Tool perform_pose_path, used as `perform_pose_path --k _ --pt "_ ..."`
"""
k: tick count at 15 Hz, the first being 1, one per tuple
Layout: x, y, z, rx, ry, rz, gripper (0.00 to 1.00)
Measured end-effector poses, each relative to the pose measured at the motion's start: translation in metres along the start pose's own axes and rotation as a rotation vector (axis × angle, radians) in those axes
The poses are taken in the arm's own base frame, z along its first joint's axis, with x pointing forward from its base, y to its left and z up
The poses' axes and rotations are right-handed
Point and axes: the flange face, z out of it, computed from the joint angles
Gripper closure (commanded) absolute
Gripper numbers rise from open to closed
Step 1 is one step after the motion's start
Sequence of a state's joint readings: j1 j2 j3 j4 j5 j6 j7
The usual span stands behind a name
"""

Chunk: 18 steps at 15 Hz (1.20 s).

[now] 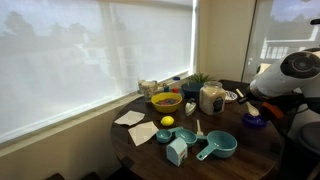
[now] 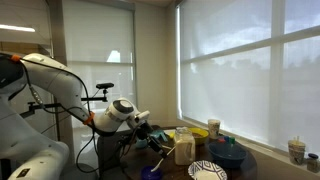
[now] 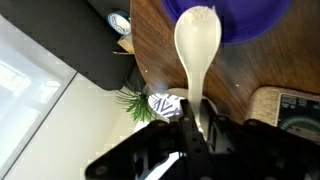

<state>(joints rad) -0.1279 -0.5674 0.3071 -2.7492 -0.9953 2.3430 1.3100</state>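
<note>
In the wrist view my gripper [image 3: 197, 112] is shut on the handle of a cream plastic spoon [image 3: 197, 45]. The spoon's bowl points away from me and reaches the rim of a blue-purple bowl [image 3: 236, 14] on the brown wooden table [image 3: 160, 40]. In an exterior view the gripper [image 2: 152, 136] hangs low over the table's near end with the pale spoon [image 2: 166, 148] sticking out from it, above the blue bowl [image 2: 150, 173]. In an exterior view the white arm [image 1: 288, 72] stands at the right by the blue bowl [image 1: 254, 121]; the gripper itself is visible there.
On the round table stand a yellow bowl [image 1: 165, 101], a lemon [image 1: 167, 122], teal measuring cups [image 1: 216, 147], a teal carton [image 1: 177, 151], a glass jar [image 1: 211, 98] and paper napkins [image 1: 131, 118]. A patterned plate [image 3: 165, 103], a small plant [image 3: 133, 100] and the glass jar lie near the gripper.
</note>
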Motion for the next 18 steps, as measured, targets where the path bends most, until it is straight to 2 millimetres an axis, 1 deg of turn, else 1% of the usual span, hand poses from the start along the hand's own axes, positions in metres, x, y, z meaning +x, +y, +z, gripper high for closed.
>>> perform_pose_path --k 3,7,11,18 --pt "-0.007 -0.001 0.004 -0.072 0.037 -0.049 0.97" --pt "-0.016 -0.008 0.004 -0.137 0.096 -0.059 0.97" --pt "-0.023 -0.017 -0.002 -0.169 0.179 -0.023 0.97" --pt "-0.027 -0.025 -0.010 -0.189 0.285 0.037 0.97"
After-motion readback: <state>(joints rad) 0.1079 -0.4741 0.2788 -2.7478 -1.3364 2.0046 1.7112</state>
